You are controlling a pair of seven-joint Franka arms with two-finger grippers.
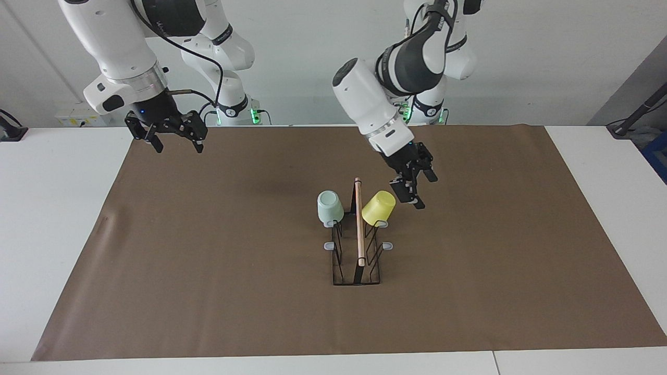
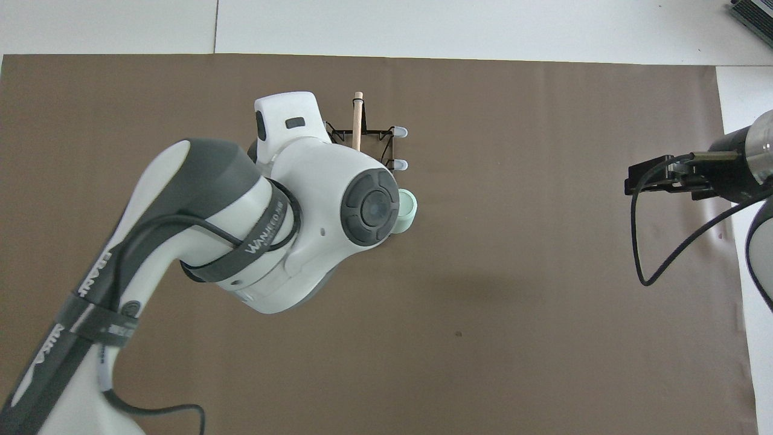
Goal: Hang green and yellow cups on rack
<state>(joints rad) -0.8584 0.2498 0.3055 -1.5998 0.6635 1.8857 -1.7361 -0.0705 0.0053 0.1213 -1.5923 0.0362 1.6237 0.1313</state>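
Brown paper (image 1: 208, 291) covers the table, and mid-table the black rack (image 1: 357, 260) carries the green cup (image 1: 330, 207) and yellow cup (image 1: 379, 208), upturned on its pegs nearest the robots. They look light, stiff and slick, best pinched across the wall. The left gripper (image 1: 411, 190) hovers open beside the yellow cup; the right gripper (image 1: 172, 136) waits open over the paper's corner.

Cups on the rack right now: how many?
2. The green cup hangs on the rack toward the right arm's end; the yellow cup hangs toward the left arm's end, both on the pegs nearest the robots.
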